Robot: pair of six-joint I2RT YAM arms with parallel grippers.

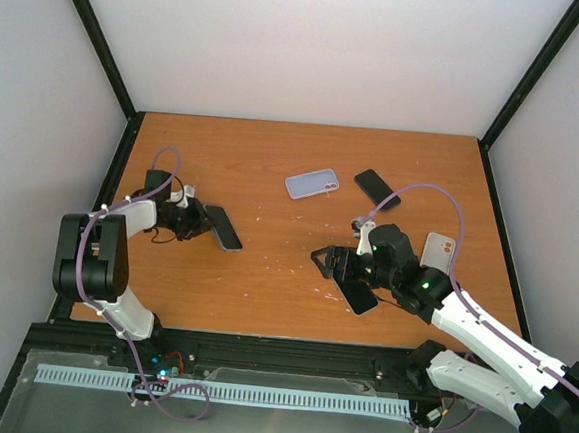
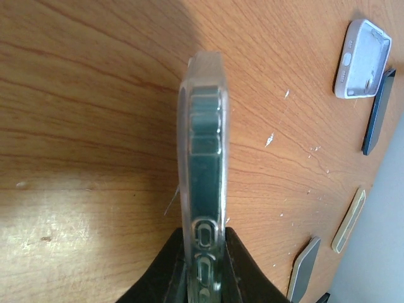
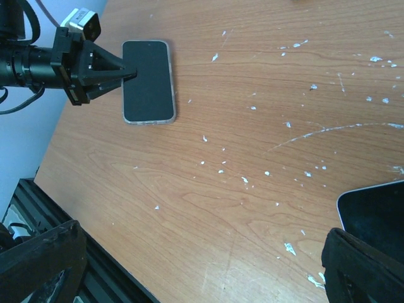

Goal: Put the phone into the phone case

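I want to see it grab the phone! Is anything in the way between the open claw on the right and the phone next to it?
Nothing visible is in the way. The open right gripper is well above the dark phone, one finger overlapping its edge in the wrist view, and only open air is between them.

Place: a robotics lab test cell.
Enclosure: plain white panel walls (image 1: 313,48) and black metal frame posts (image 1: 98,36) close off the top, left and right of the overhead view.
Bench: a scuffed orange-brown wooden tabletop (image 1: 273,165), flecked with small white marks (image 3: 287,124).
Machines: a left white-and-black robot arm (image 1: 106,252) and a right white-and-black robot arm (image 1: 491,338) stand at the lower edge, with purple cables (image 1: 167,151) looped along them.
Wiring: a white slotted cable duct (image 1: 225,392) runs across the bottom.
Samples: a pale lilac phone case (image 1: 312,184) and a black phone (image 1: 377,188) lie loose at upper centre.
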